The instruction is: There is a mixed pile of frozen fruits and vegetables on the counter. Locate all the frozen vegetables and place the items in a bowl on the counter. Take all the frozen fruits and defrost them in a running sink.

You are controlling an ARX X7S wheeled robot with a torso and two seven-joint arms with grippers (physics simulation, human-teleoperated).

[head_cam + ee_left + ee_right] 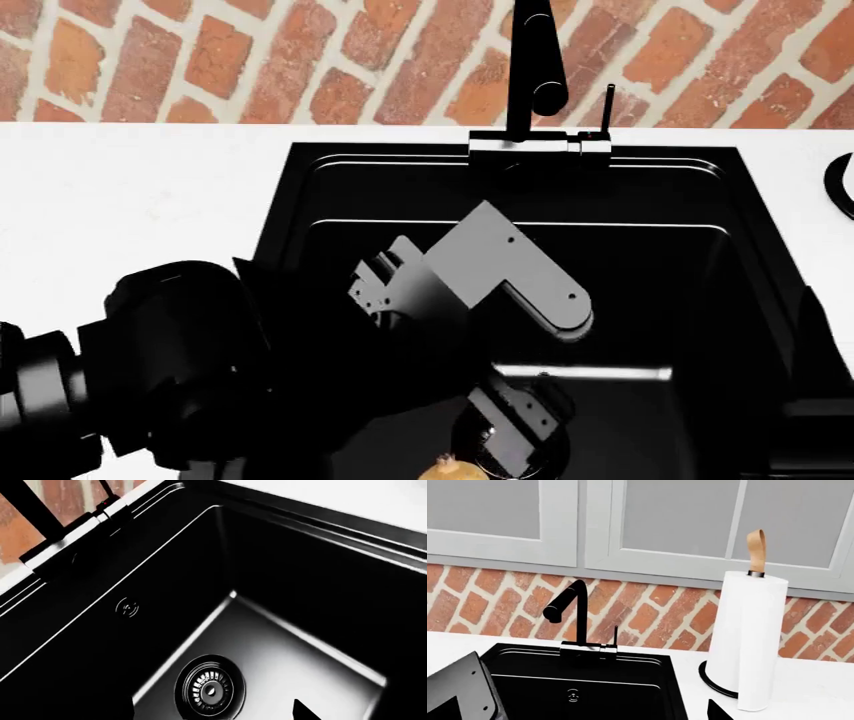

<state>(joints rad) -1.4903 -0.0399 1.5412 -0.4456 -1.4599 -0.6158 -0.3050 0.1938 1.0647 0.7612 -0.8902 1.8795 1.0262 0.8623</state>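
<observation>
At the near edge of the head view, a small yellow pear shows just below my left gripper, which hangs low inside the sink. The pear's top is only partly in frame, and I cannot tell whether the fingers touch it or how wide they stand. In the left wrist view, the round steel drain lies on the basin floor directly beneath the camera, with one dark fingertip at the frame edge.

My left arm crosses the white counter and the sink's left rim; its grey link covers the middle of the basin.

At the back rim stands the black tap with its thin lever, before a red brick wall.

My right gripper is barely visible in its wrist view; its opening cannot be determined. Beyond it, a paper towel roll stands on the counter right of the sink, below grey cabinets.
</observation>
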